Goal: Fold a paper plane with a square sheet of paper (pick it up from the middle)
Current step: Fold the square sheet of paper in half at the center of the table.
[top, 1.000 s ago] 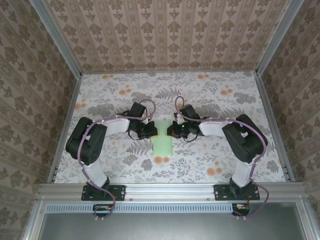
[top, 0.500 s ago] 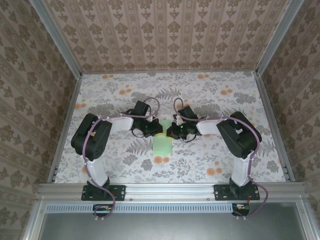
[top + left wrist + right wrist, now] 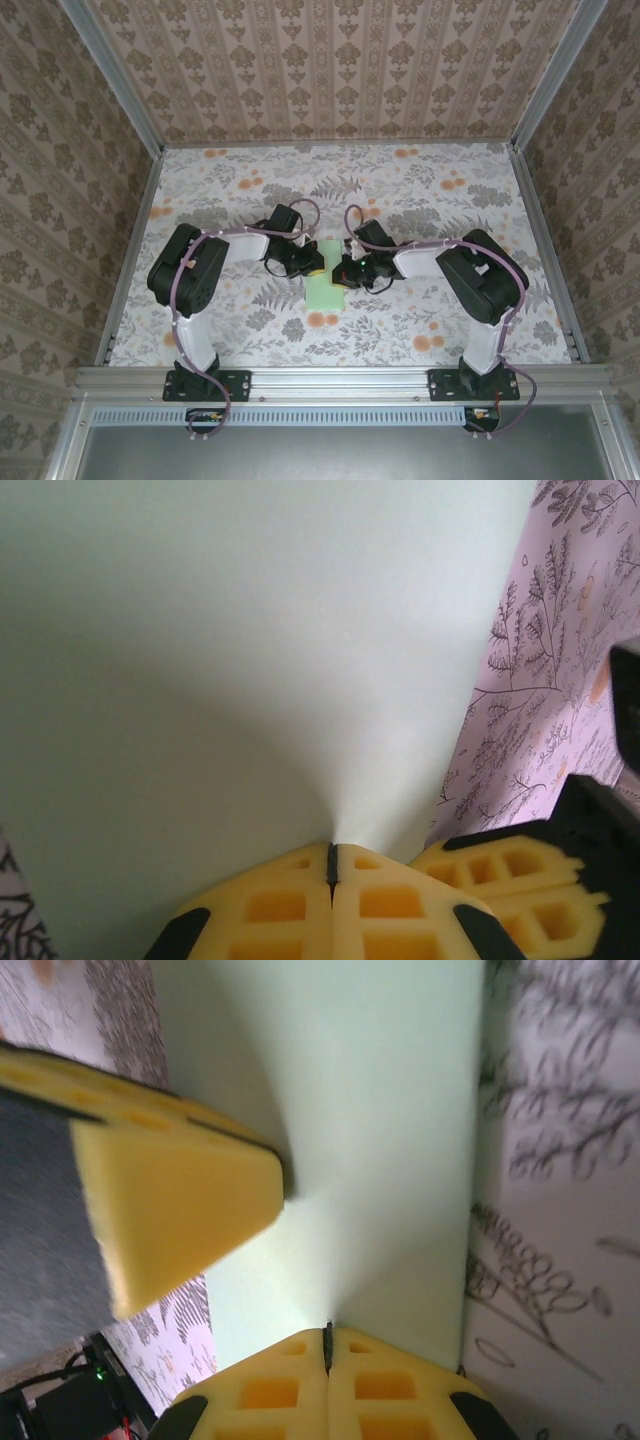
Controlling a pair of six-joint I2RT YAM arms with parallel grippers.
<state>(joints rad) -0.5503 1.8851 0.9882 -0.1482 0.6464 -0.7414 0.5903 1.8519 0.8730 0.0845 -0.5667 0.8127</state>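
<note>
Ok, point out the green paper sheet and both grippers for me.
square sheet of paper (image 3: pixel 323 292), top view, its bare near half.
left gripper (image 3: pixel 332 852), left wrist view, seam between its closed fingertips.
right gripper (image 3: pixel 327 1332), right wrist view, seam between its closed fingertips.

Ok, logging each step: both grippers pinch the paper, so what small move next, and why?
Probably ease the left gripper and right gripper together until the pinched edges meet: both are shut on the square sheet of paper, almost side by side, with no crease visible.
</note>
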